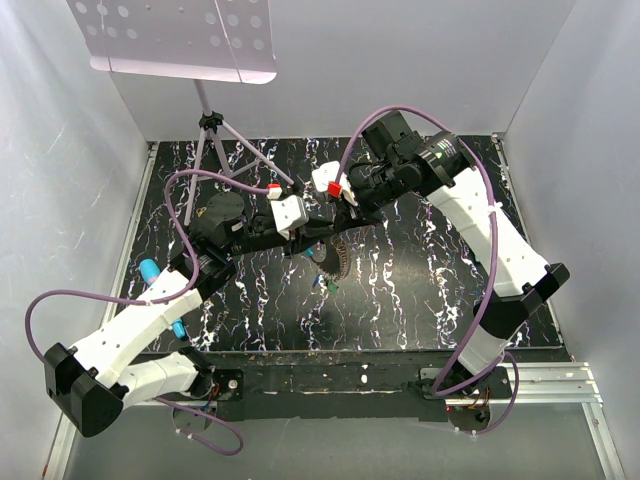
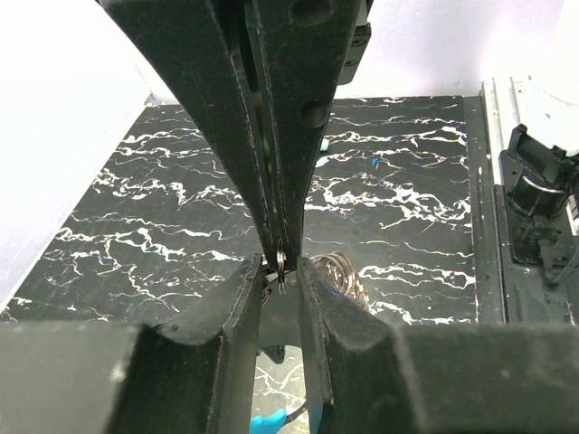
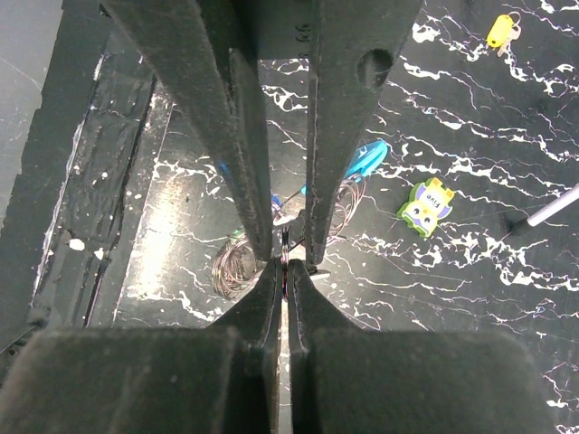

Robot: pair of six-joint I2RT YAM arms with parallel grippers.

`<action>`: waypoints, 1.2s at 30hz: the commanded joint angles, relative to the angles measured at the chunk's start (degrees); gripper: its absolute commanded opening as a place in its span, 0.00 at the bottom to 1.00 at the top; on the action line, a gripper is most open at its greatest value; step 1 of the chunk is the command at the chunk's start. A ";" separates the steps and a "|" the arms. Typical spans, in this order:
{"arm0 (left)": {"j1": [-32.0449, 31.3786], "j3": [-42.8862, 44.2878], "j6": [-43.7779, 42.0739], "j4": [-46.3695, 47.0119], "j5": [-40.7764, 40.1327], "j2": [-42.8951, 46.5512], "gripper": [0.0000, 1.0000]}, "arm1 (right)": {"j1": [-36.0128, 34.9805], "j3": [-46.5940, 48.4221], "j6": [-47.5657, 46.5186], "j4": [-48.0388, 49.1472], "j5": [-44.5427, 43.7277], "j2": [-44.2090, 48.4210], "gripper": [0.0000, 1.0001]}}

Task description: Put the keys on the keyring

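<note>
I am pinching my right claw [image 3: 283, 271] tight on a thin strand of the keyring [image 3: 237, 267] at mid-frame. Its chain is drooping beneath toward the tabletop [image 3: 470, 298]. I am holding my left claw [image 2: 281, 268] narrowly apart around that same strand. The keys [image 1: 322, 281] are showing just below centre, overhead.

tripod [image 1: 210, 122] far-left, free room rt
</note>
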State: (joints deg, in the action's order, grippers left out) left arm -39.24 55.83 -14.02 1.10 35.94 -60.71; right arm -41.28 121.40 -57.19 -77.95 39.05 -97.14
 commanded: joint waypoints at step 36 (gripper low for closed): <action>2.77 -20.59 57.77 71.39 -13.79 4.73 0.00 | 10.95 -3.46 22.46 7.72 33.72 11.19 0.54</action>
State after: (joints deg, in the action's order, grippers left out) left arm -36.86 35.09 28.23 50.17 28.95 -53.47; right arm -30.28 120.25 -44.31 -75.85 65.49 -88.03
